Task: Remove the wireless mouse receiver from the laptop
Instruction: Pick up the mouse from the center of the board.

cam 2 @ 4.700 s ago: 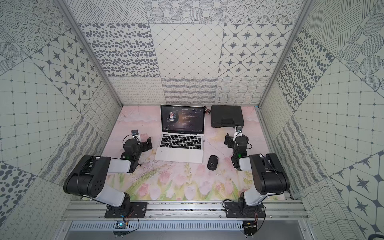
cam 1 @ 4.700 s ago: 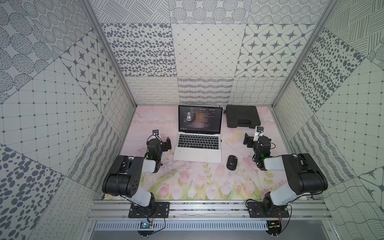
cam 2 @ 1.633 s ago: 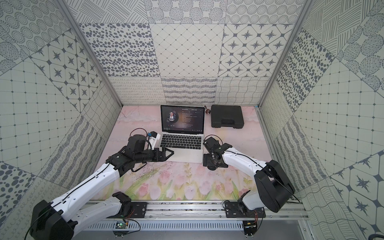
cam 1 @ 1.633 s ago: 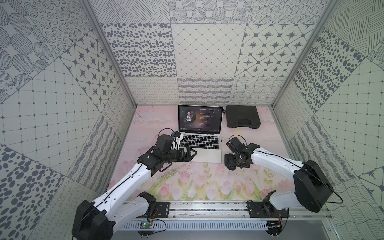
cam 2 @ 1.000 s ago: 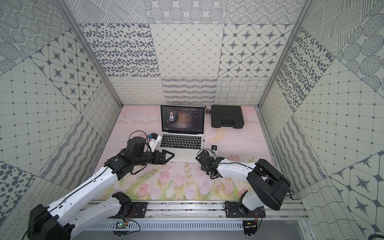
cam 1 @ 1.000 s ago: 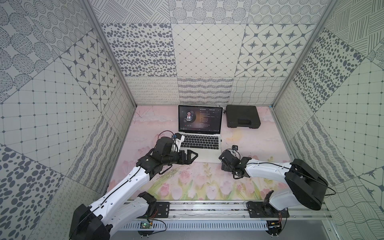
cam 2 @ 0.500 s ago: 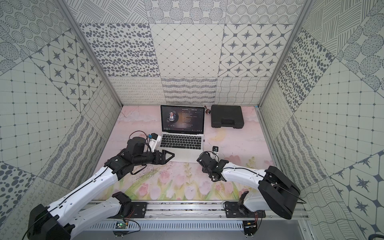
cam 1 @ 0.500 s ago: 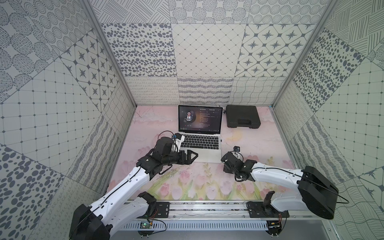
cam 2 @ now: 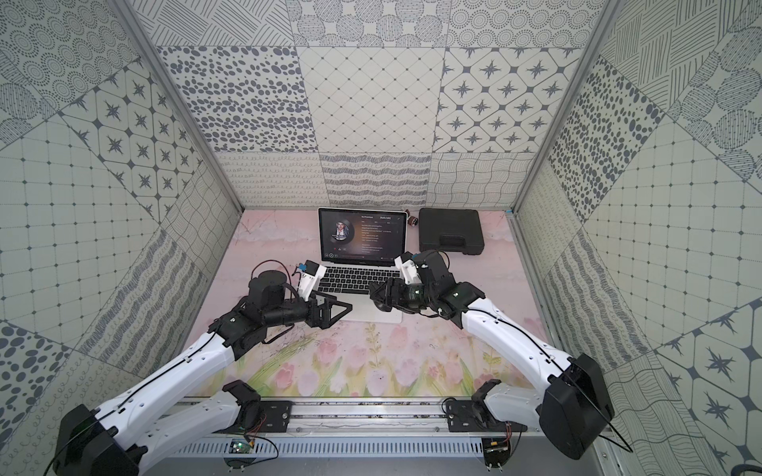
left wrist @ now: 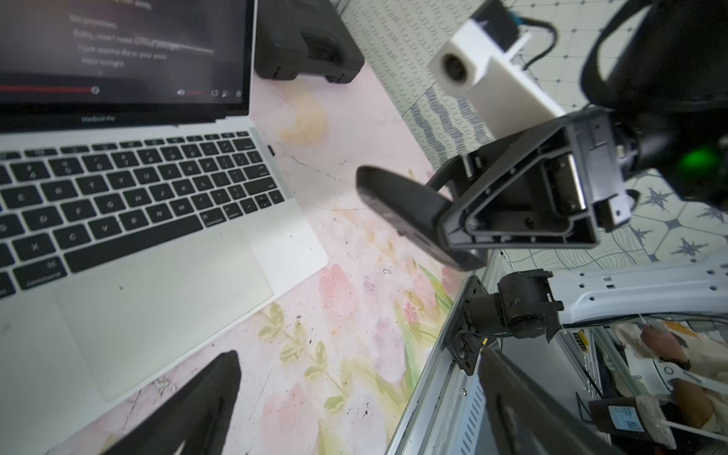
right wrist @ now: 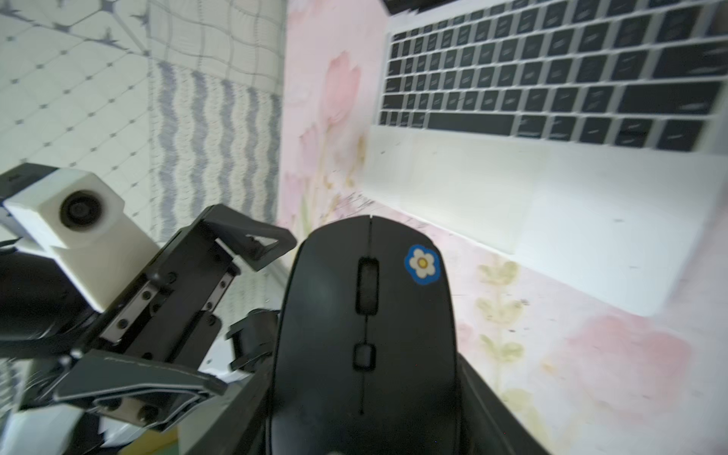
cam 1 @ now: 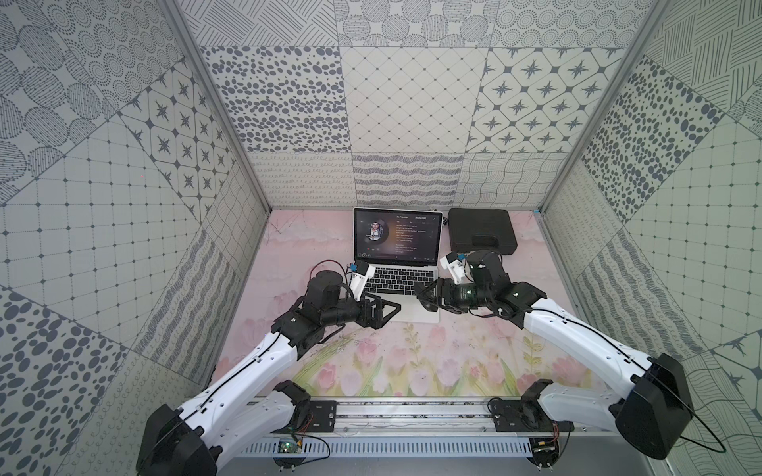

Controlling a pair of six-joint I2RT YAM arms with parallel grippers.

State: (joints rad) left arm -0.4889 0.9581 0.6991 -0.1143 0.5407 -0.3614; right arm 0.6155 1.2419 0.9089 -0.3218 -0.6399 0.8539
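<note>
Visibly, receiver [left wrist: 271, 150] in laptop [left wrist: 165, 299], apart from right tool [left wrist: 441, 208].

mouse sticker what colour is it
The sticker on the mouse is blue with a white, yellow-centred flower; clearest in the right wrist view.

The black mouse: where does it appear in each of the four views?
In a top view: mouse in the right gripper, over the laptop's front right.
In a top view: the same place.
Left wrist: mid-picture, raised.
Right wrist: foreground, filling the middle.
Shared landmark: the laptop, in all four.
</note>
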